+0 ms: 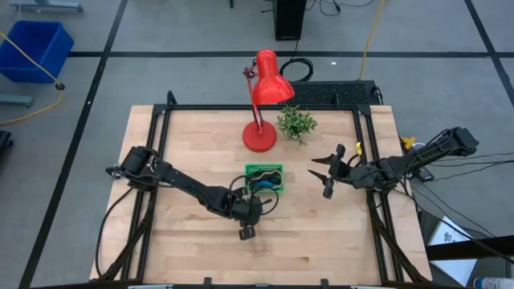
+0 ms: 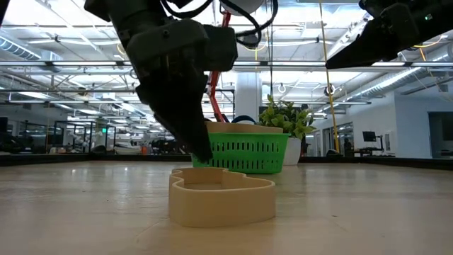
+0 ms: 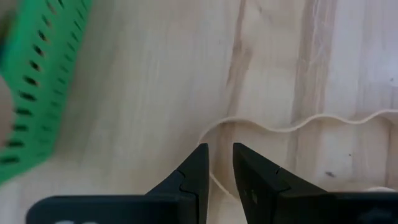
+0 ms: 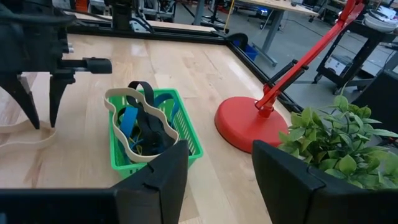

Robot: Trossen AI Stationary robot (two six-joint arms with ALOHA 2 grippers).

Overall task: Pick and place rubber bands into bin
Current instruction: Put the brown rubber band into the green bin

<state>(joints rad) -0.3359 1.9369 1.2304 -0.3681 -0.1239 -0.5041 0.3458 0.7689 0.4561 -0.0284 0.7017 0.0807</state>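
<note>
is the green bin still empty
No, the right wrist view shows the bin already holding several rubber bands, black, blue and tan, with one tan loop draped over its rim.

Bin: the green bin (image 4: 186, 144) is sitting on the wooden table (image 4: 186, 68), near the red lamp base (image 4: 249, 124)
Bands: rubber bands (image 4: 144, 124) in black, blue and tan are lying heaped inside; one tan loop is draping over the rim
Loose band: a tan band (image 4: 22, 138) is lying on the table beside the bin
Left gripper: the left gripper (image 4: 37, 106) is pointing down over that band; its fingers are standing slightly apart
Right gripper: the right gripper (image 4: 217, 180) is showing two dark fingers, spread wide, holding nothing
Plant: a green plant (image 4: 336, 137) is standing beside the lamp base
</note>
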